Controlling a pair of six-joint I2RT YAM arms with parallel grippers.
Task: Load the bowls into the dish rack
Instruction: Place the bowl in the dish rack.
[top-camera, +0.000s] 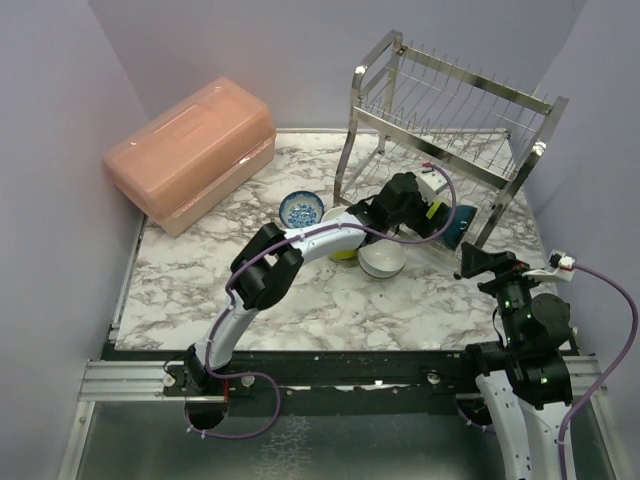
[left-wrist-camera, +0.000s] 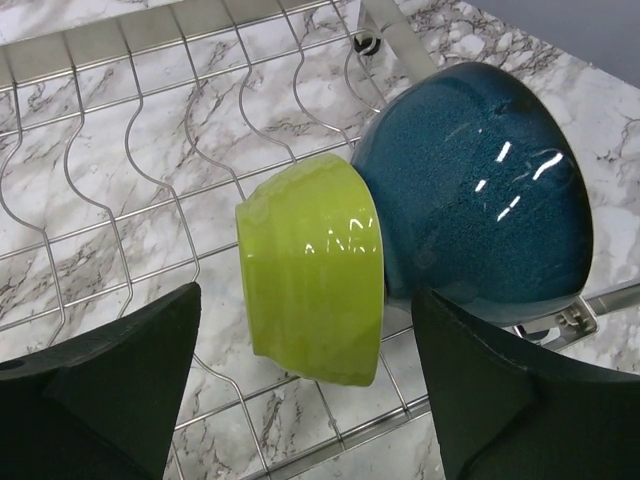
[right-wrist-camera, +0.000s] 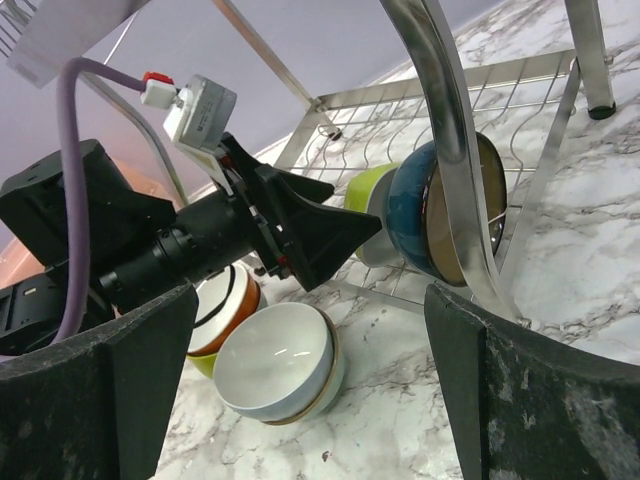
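Note:
The steel wire dish rack (top-camera: 455, 110) stands at the back right. On its lower shelf (left-wrist-camera: 120, 200) a lime bowl (left-wrist-camera: 310, 270) stands on edge and leans against a teal bowl (left-wrist-camera: 480, 190). My left gripper (left-wrist-camera: 310, 400) is open, with its jaws on either side of the lime bowl and not touching it. In the top view it (top-camera: 432, 212) reaches under the rack beside the teal bowl (top-camera: 462, 222). A white bowl (top-camera: 382, 260) stands upright in another bowl on the table in front of the rack. A blue-and-white bowl (top-camera: 301, 210) sits further left. My right gripper (top-camera: 470, 262) is open and empty.
A white-and-orange bowl (right-wrist-camera: 225, 305) sits on another lime bowl (right-wrist-camera: 205, 362) left of the white bowl (right-wrist-camera: 275, 365). A pink lidded box (top-camera: 190, 150) stands at the back left. The rack's chrome tube (right-wrist-camera: 450, 150) crosses close in front of my right gripper (right-wrist-camera: 310, 400).

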